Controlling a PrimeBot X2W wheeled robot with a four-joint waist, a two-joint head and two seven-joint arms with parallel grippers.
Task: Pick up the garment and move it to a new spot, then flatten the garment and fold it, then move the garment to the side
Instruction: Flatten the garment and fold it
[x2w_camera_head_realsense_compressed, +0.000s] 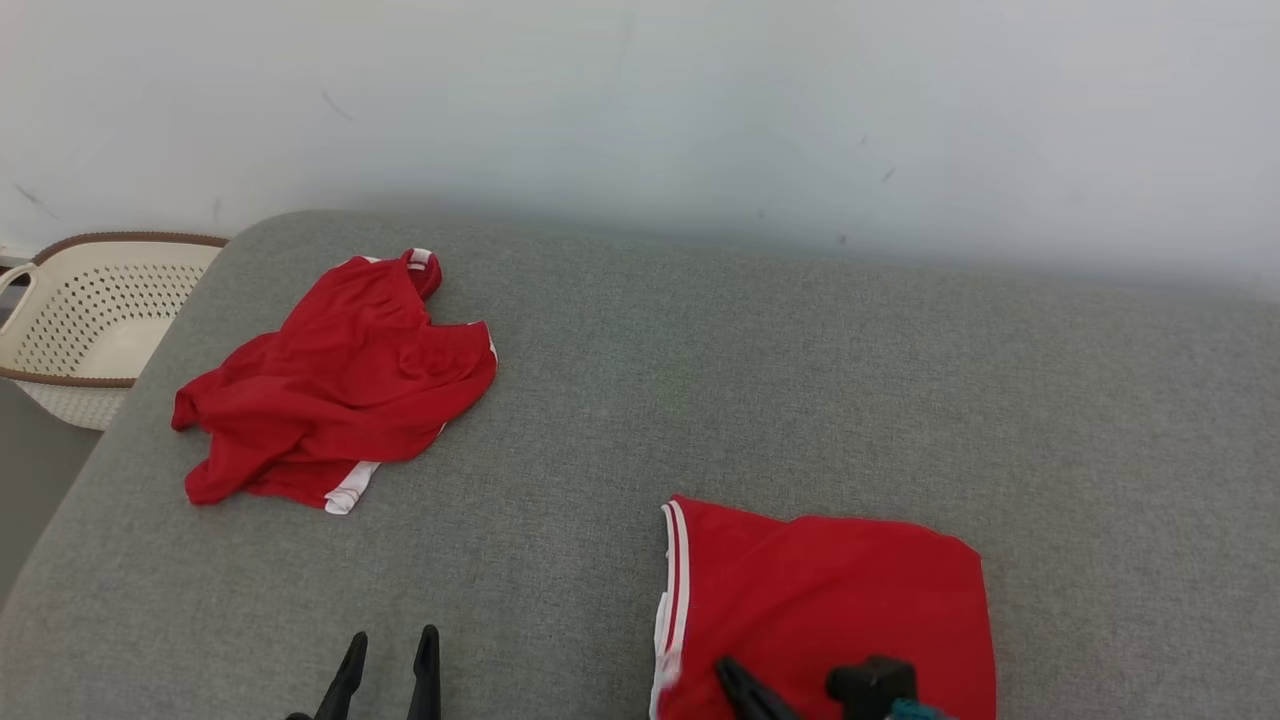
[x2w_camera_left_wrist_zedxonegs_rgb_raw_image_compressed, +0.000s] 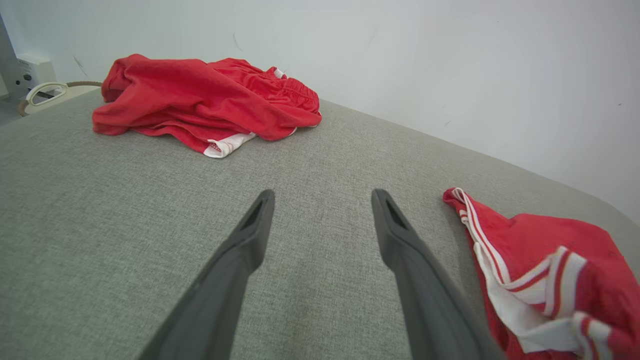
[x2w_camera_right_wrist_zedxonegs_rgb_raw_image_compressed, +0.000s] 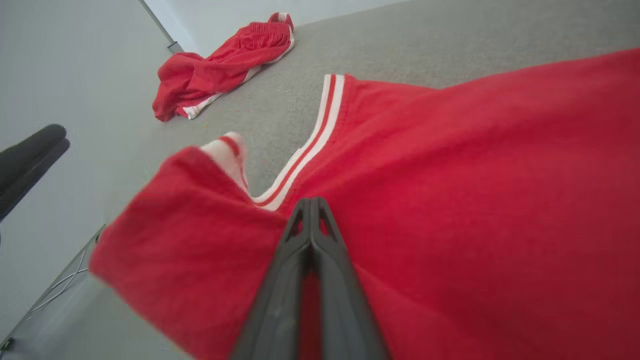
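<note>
red garment (x2w_camera_head_realsense_compressed: 830, 590), striped edge facing left

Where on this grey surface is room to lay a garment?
Free: the middle and far right of the grey surface, between the crumpled red garment and the striped red garment; also around the left gripper. Crowded: far left, near right.

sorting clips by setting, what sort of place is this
Probably an indoor laundry-folding spot: a grey fabric surface against a white wall, a crumpled red garment on it, a cream perforated basket beside it.
</note>
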